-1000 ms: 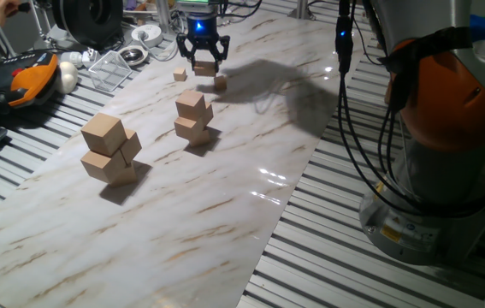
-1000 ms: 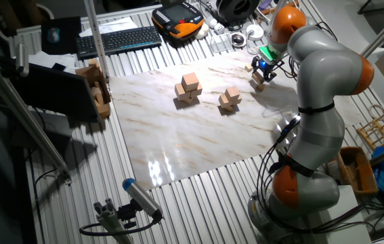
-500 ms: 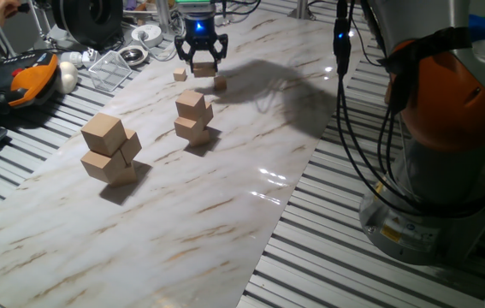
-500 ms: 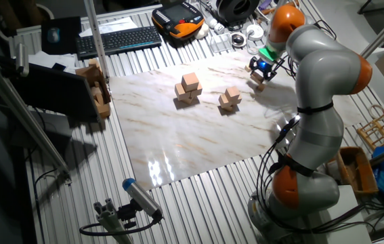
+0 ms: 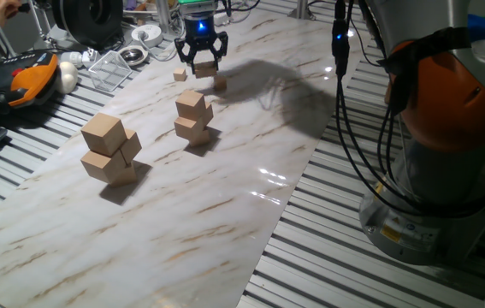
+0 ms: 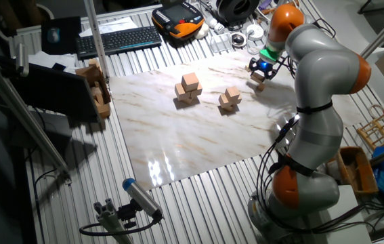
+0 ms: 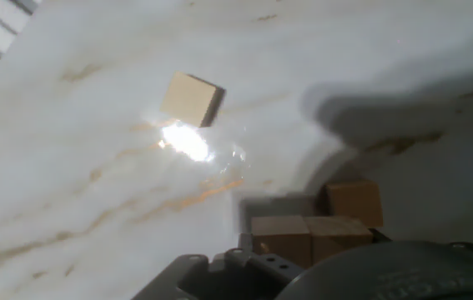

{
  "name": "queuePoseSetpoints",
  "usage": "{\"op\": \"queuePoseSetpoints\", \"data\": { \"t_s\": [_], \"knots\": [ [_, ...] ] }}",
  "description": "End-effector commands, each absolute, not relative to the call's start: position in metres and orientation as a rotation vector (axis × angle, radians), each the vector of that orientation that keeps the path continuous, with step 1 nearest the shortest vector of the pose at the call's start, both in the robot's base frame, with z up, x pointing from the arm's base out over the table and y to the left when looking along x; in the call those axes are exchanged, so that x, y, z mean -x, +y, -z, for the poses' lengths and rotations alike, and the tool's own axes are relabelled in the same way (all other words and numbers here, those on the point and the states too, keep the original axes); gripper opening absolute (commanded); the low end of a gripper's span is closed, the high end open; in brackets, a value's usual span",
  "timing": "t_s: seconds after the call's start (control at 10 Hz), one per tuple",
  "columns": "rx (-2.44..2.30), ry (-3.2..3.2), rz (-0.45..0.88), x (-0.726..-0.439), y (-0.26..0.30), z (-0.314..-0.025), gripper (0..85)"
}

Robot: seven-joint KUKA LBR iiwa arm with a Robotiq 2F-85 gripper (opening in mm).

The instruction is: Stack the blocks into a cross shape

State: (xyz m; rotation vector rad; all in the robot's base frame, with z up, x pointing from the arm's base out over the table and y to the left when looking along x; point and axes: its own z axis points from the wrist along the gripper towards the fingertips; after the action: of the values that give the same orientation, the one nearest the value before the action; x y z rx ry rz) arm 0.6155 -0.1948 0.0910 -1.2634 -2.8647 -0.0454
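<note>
Gripper [image 5: 200,62] above blocks [image 5: 204,71] (one block [image 5: 180,75] apart)

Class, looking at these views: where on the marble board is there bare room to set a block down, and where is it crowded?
Bare: the near stretch of the marble board, below the large cube stack and medium cube stack. Crowded: the far end, where the gripper hangs over the small blocks.

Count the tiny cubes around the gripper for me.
4. A lone cube lies apart. A second cube sits next to a side-by-side pair right at the gripper. Others may be hidden beneath it.
</note>
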Motion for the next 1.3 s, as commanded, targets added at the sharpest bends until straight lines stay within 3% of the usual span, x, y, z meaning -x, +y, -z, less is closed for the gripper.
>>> {"op": "queuePoseSetpoints", "data": {
  "t_s": [0.0, 1.2],
  "knots": [
    [0.145, -3.124, 0.035, -0.6153, -0.1949, -0.0911, 0.0],
    [0.000, -3.104, 0.064, -0.6127, -0.1981, -0.0911, 0.0]
  ]
}}
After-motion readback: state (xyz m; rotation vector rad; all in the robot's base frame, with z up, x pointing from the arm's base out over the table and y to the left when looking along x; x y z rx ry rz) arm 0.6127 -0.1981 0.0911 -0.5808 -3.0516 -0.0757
